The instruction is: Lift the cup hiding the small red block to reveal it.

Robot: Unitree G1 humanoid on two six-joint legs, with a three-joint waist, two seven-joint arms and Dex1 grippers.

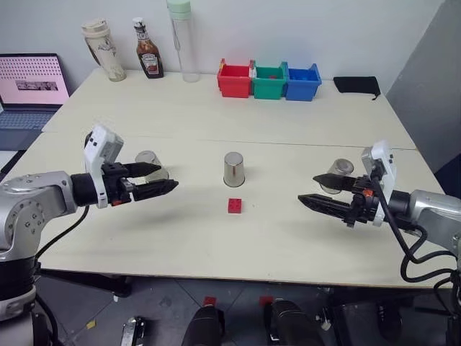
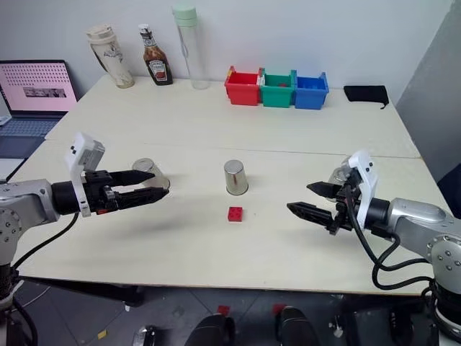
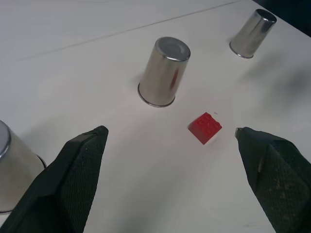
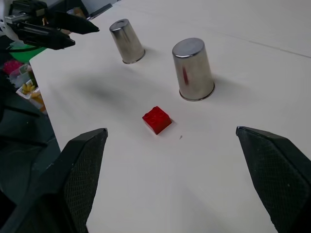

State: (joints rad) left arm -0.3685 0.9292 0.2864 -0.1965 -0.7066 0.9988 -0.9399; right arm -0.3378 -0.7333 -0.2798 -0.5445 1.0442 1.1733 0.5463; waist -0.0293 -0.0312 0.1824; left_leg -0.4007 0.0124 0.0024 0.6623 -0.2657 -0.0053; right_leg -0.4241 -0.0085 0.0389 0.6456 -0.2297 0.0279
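Note:
Three steel cups stand mouth-down in a row across the table: a left cup (image 1: 148, 159), a middle cup (image 1: 234, 169) and a right cup (image 1: 338, 173). The small red block (image 1: 235, 205) lies uncovered on the tabletop just in front of the middle cup (image 3: 163, 73). My left gripper (image 1: 168, 177) hovers open in front of the left cup, pointing toward the middle. On the other side, my right gripper (image 1: 307, 187) hovers open beside the right cup, pointing at the block (image 4: 156, 119). Neither gripper holds or touches anything.
Red (image 1: 234, 79), green (image 1: 269, 81) and blue (image 1: 302, 82) bins stand at the back. A tumbler (image 1: 103, 49), ketchup bottle (image 1: 149, 49) and tall clear bottle (image 1: 184, 40) stand back left. A laptop (image 1: 30, 86) sits far left, a black pouch (image 1: 356, 85) back right.

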